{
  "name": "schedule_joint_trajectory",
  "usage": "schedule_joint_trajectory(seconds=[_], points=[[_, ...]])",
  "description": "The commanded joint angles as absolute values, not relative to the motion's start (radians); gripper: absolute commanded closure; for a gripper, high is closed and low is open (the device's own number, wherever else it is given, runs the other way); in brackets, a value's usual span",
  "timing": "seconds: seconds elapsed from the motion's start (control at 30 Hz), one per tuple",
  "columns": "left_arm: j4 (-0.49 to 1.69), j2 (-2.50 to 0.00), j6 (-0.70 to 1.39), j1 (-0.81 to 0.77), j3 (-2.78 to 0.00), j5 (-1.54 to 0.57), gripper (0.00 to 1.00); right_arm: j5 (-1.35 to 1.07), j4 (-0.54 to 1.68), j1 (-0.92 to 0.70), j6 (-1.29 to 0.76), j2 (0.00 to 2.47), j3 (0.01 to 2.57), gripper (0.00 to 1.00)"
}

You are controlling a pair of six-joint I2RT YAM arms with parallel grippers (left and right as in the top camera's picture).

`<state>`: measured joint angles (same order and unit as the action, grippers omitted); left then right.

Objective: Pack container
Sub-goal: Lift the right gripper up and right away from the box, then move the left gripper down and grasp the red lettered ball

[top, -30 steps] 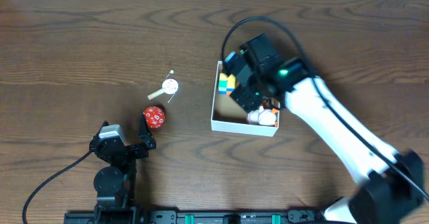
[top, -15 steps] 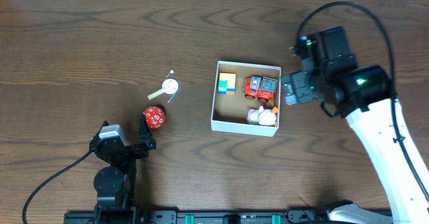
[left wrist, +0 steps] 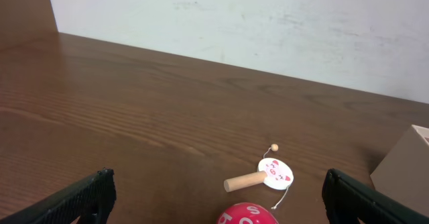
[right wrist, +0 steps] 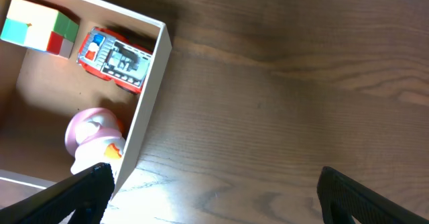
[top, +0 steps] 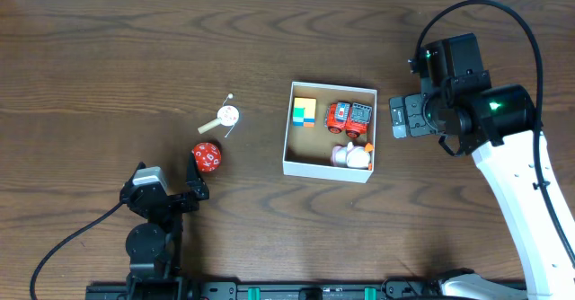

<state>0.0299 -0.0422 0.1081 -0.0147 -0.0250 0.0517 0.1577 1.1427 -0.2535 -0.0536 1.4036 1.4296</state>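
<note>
The container [top: 287, 143] is a shallow white box with a tan inside at table centre, also in the right wrist view [right wrist: 149, 90]. It holds a coloured cube [top: 305, 112], a red toy truck [top: 349, 117] and a pink-and-white duck [top: 352, 157]. A red numbered ball [top: 207, 156] and a small paddle toy with a wooden handle [top: 225, 117] lie to the left of it; both show in the left wrist view, the ball [left wrist: 247, 215] and the paddle [left wrist: 263, 176]. My right gripper [right wrist: 211, 200] is open and empty, just right of the container. My left gripper [left wrist: 218, 197] is open, raised, just behind the ball.
Dark wood table [top: 108, 57] all around. A pale wall [left wrist: 268, 23] rises beyond the table's far edge in the left wrist view. A black cable [top: 63, 246] trails from the left arm's wrist.
My right arm has pulled away from over the container to its right side, leaving the red truck inside. The left arm has not moved.
</note>
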Motion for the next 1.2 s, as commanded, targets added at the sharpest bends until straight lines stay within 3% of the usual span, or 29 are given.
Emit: schedule_joint_trajectory(seconds=[0.0, 0.5, 0.73, 0.93, 1.17], points=[[0.067, -0.043, 0.110, -0.010, -0.004, 0.063, 0.02, 0.168, 1.145, -0.249, -0.074, 1.395, 1.441, 0.01], [0.059, -0.043, 0.110, -0.010, -0.004, 0.046, 0.02, 0.168, 1.145, -0.249, -0.074, 1.395, 1.441, 0.01], [0.034, -0.043, 0.109, -0.010, -0.034, -0.200, 0.02, 0.168, 1.145, -0.249, -0.074, 1.395, 1.441, 0.01], [0.041, -0.080, 0.078, -0.010, -0.179, -0.281, 0.02, 0.168, 1.145, -0.249, -0.074, 1.395, 1.441, 0.01], [0.280, -0.344, -0.062, -0.010, -0.500, -0.280, 0.02, 0.168, 1.145, -0.249, -0.074, 1.395, 1.441, 0.01]])
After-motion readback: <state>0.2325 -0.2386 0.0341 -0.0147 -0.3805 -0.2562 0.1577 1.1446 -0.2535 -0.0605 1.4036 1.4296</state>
